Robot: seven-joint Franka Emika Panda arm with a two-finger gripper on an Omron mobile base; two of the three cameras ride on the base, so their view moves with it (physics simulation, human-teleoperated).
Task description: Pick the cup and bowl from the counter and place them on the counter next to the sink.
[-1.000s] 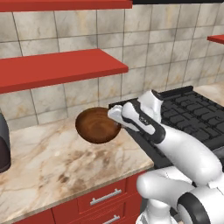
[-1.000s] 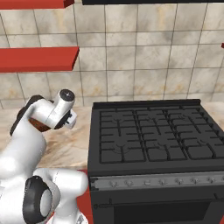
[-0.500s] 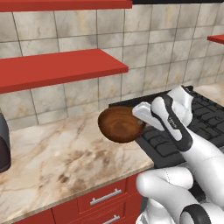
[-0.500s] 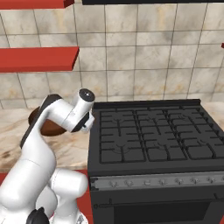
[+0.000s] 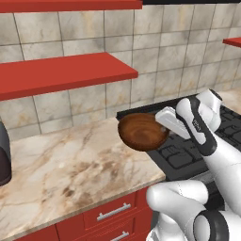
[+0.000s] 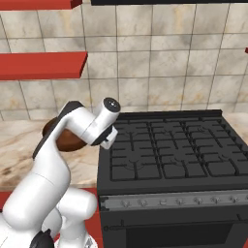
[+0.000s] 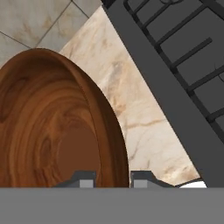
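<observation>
— Hand (image 7: 113, 178) clamped on what?
— It pinched the bowl's (image 5: 142, 132) rim between its fingers, nearly closed, holding it in the air.
— Where was it?
— Above the tabletop's (image 5: 70, 174) edge, beside the stove (image 6: 174, 160).

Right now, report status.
Tool shut on bowl rim. Bowl lifted, tilted, above counter edge beside stove. Nothing in the way.

Beige tiled wall (image 5: 155, 42) ahead of me; red shelves (image 5: 61, 73) on it. Beside me a black stove (image 6: 174, 155); red drawers (image 5: 113, 212) below.
</observation>
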